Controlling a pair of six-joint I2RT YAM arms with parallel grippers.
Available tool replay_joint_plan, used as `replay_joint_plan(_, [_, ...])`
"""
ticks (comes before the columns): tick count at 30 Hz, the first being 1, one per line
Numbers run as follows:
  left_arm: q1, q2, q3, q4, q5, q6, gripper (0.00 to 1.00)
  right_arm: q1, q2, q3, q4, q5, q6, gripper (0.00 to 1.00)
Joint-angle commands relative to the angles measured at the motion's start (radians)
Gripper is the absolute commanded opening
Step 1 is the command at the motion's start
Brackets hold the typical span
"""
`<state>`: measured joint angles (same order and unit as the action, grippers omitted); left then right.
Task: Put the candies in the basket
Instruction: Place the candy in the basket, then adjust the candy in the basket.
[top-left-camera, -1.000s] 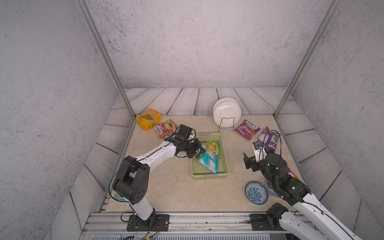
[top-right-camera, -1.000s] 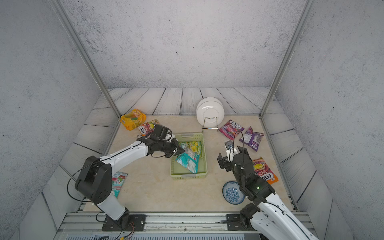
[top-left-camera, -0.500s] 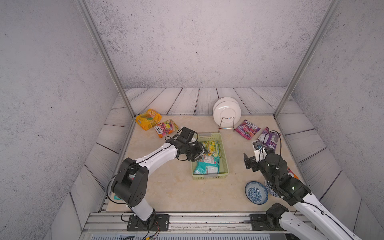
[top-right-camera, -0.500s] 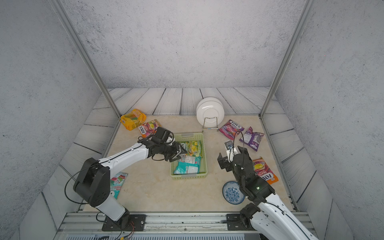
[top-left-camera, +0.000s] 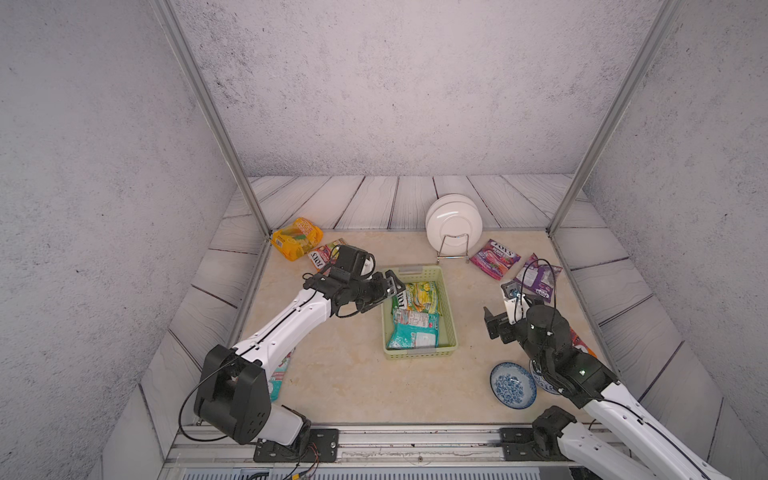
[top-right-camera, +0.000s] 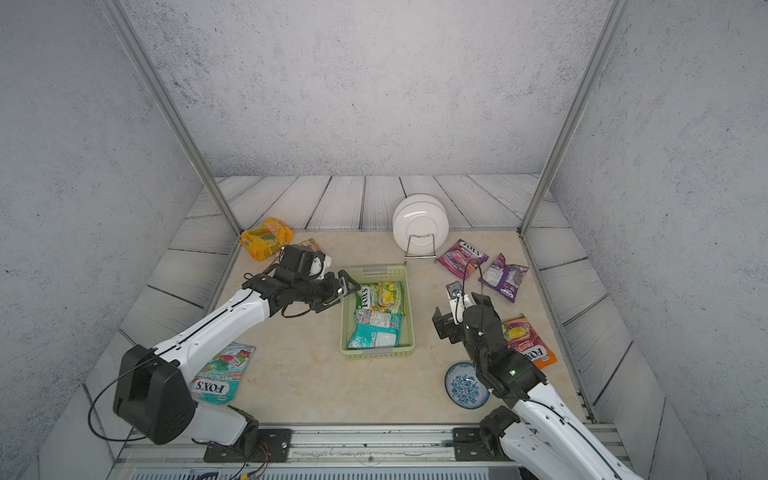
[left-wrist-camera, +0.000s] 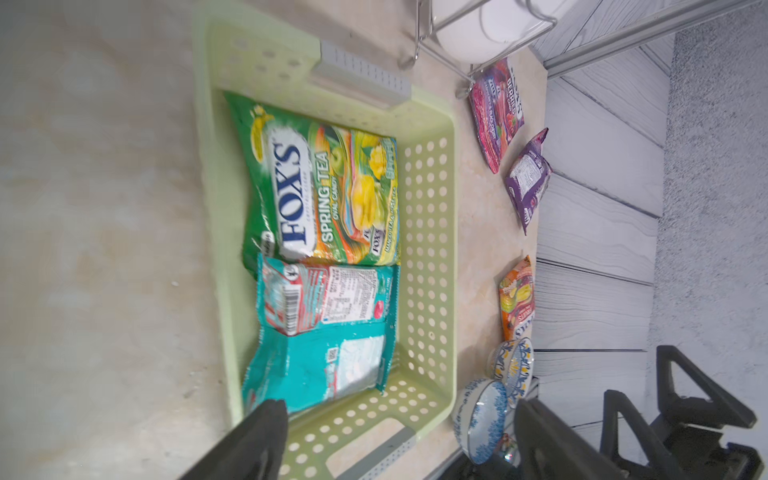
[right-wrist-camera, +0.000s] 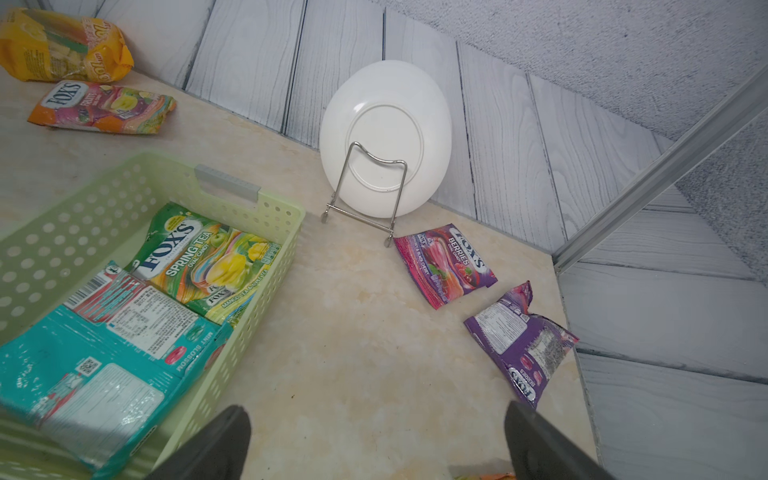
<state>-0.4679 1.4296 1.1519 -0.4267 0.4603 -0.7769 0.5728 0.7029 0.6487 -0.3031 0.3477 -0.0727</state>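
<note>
Candies (top-right-camera: 376, 332): teal Mint Blossom packet (top-left-camera: 411, 332) and green Spring Tea packet (top-left-camera: 419, 297) lie flat, overlapping, inside the basket (top-left-camera: 452, 320); flat stacking leaves room.
Left gripper (top-left-camera: 386, 292): fingers apart, empty, beside basket rim.
Right gripper (right-wrist-camera: 378, 419): fingers apart, empty, facing Berries packet (right-wrist-camera: 446, 264).
Materials: glossy crinkled film; rigid perforated plastic.

Readable text:
- green packet (left-wrist-camera: 324, 187) in the basket (right-wrist-camera: 286, 210): "FOX'S", "SPRING TEA", "OVAL CANDY", "MANGO TEA & APPLE TEA"
- teal packet (right-wrist-camera: 104, 353) beside it, back side up: "MINT BLOSSOM" and a barcode (fine print too small to read)
- magenta packet (right-wrist-camera: 444, 264): "FOX'S BERRIES OVAL CANDY"
- purple packet (right-wrist-camera: 519, 345): "FOX'S BERRIES"
- orange-pink packet (right-wrist-camera: 104, 108): "FOX'S FRUITS"
- orange packet (top-right-camera: 528, 345): "FOX'S FRUITS"
- second teal packet (top-right-camera: 216, 374), outside the basket: "FOX'S", "MINT BLOSSOM"
- yellow bag (right-wrist-camera: 62, 45): lettering not legible
</note>
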Motion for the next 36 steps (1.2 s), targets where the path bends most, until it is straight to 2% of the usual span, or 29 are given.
replay_joint_plan(1, [0.024, -0.064, 0.014, -0.043, -0.066, 0.214, 0.98, -0.001, 0.049, 0.067, -0.044, -0.066, 0.041, 1.0])
replay_joint_plan(5, [0.049, -0.116, 0.018, -0.09, -0.149, 0.415, 0.98, -0.001, 0.142, 0.144, -0.108, -0.138, 0.077, 1.0])
replay_joint_plan(10, [0.134, -0.18, -0.006, -0.104, -0.19, 0.527, 0.98, -0.001, 0.246, 0.228, -0.15, -0.205, 0.148, 1.0])
replay_joint_plan(15, [0.177, -0.241, -0.037, -0.131, -0.311, 0.698, 0.98, 0.0, 0.39, 0.323, -0.172, -0.264, 0.239, 0.96])
replay_joint_plan(21, [0.308, -0.327, -0.104, -0.12, -0.296, 0.705, 0.98, 0.002, 0.59, 0.459, -0.211, -0.382, 0.312, 0.87])
replay_joint_plan(26, [0.402, -0.376, -0.147, -0.095, -0.174, 0.71, 0.98, 0.004, 0.728, 0.539, -0.197, -0.481, 0.372, 0.81])
replay_joint_plan(30, [0.413, -0.395, -0.162, -0.075, -0.205, 0.733, 0.98, 0.007, 0.831, 0.573, -0.149, -0.55, 0.402, 0.76])
replay_joint_plan(36, [0.425, -0.407, -0.158, -0.076, -0.216, 0.734, 0.98, 0.023, 1.033, 0.729, -0.204, -0.661, 0.412, 0.6])
